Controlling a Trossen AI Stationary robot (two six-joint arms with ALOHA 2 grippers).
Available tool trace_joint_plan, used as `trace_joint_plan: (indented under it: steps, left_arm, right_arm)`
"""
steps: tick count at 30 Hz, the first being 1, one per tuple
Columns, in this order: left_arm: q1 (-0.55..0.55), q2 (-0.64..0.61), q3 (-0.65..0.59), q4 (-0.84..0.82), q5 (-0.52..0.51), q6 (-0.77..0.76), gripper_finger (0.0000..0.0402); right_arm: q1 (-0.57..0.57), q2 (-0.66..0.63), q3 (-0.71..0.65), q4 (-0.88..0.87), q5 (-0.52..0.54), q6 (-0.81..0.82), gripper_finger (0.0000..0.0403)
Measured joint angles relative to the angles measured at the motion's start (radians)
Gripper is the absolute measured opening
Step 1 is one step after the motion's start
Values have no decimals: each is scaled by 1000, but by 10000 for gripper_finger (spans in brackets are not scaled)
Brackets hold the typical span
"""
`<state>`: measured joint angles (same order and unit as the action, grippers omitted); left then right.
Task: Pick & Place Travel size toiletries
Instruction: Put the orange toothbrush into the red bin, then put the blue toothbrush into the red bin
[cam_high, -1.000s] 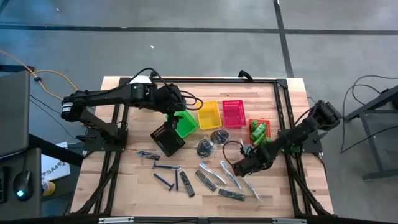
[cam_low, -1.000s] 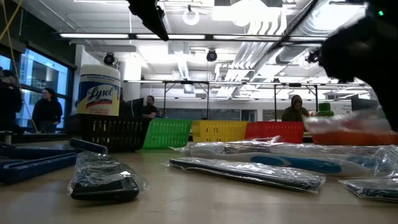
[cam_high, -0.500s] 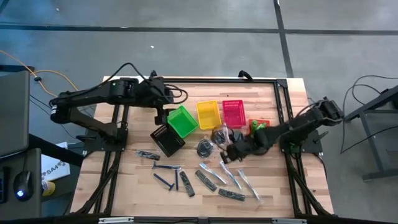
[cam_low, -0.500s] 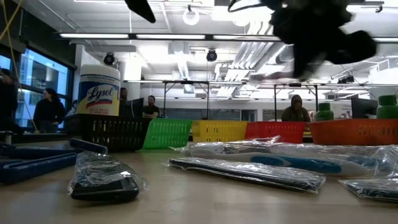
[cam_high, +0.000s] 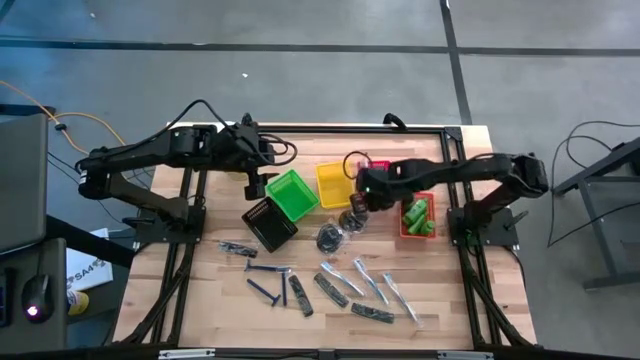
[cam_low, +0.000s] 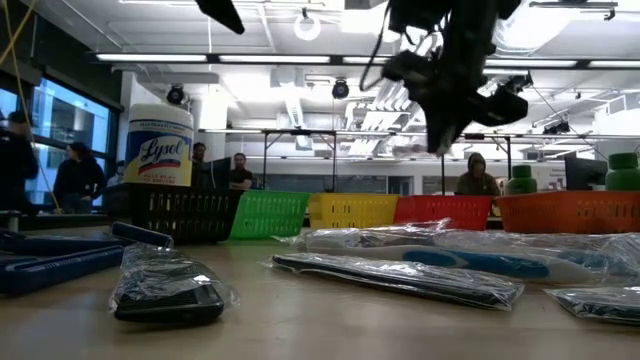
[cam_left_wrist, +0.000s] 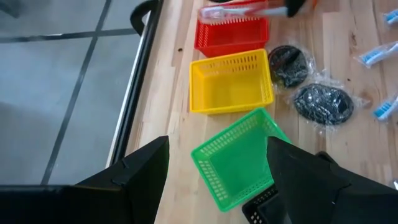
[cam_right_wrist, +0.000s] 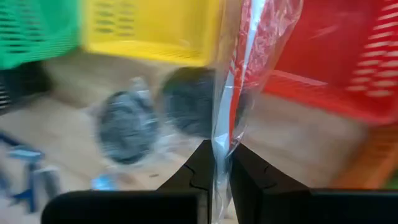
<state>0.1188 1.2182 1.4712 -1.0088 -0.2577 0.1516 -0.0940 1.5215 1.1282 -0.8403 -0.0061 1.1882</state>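
My right gripper (cam_high: 362, 180) is shut on a slim clear-white packet (cam_right_wrist: 239, 68) in the air over the red basket (cam_high: 378, 185). The packet also shows in the left wrist view (cam_left_wrist: 233, 9). My left gripper (cam_high: 255, 168) is open and empty, above the table left of the green basket (cam_high: 292, 193). Slim packets (cam_high: 372, 285), dark blue razors (cam_high: 268, 282), dark grey strips (cam_high: 238, 248) and two clear-bagged round pieces (cam_high: 330, 238) lie flat on the table. Green bottles (cam_high: 417, 212) lie in the orange basket (cam_high: 405, 230). My right gripper pinches one end of the clear packet (cam_right_wrist: 219, 140) between its two fingers. The fingers come from the table's right side, slanting down. The packet reaches out beyond the fingertips and is lifted clear, over the red basket (cam_right_wrist: 323, 56).
A yellow basket (cam_high: 335, 183) stands between the green and red ones. A black basket (cam_high: 268, 225) stands near the green one. A large white tub with a yellow label (cam_low: 158, 145) shows behind it in the low view. People stand in the room beyond the table.
My right gripper has risen from the packets near the table's front and gone toward the far edge and the left, carrying the clear packet to above the red basket. My left gripper has drawn back from the green basket toward the table's left edge.
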Motion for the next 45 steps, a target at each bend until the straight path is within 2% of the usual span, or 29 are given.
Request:
trace_joint_plan:
  steps: [4,8,13,21,27,39,45]
  left_arm:
    - [0,0,0,-11,0,0,260]
    - [0,0,0,-16,0,0,260]
    - [0,0,0,-15,1,0,260]
    - [0,0,0,-14,1,0,260]
    - [0,0,0,-14,2,0,260]
    - [0,0,0,-15,5,0,260]
    - [-1,0,0,-16,6,-2,260]
  right_arm:
    - [-70,0,0,-125,-24,-87,24]
    - [-103,0,0,-145,-94,-170,24]
    - [-133,8,0,-146,-199,-169,24]
    - [-200,62,0,-148,-276,-169,25]
    - [-245,74,0,-141,-268,-169,36]
    - [-282,66,0,-95,-209,-134,136]
    - [-249,0,-1,-72,-203,-71,140]
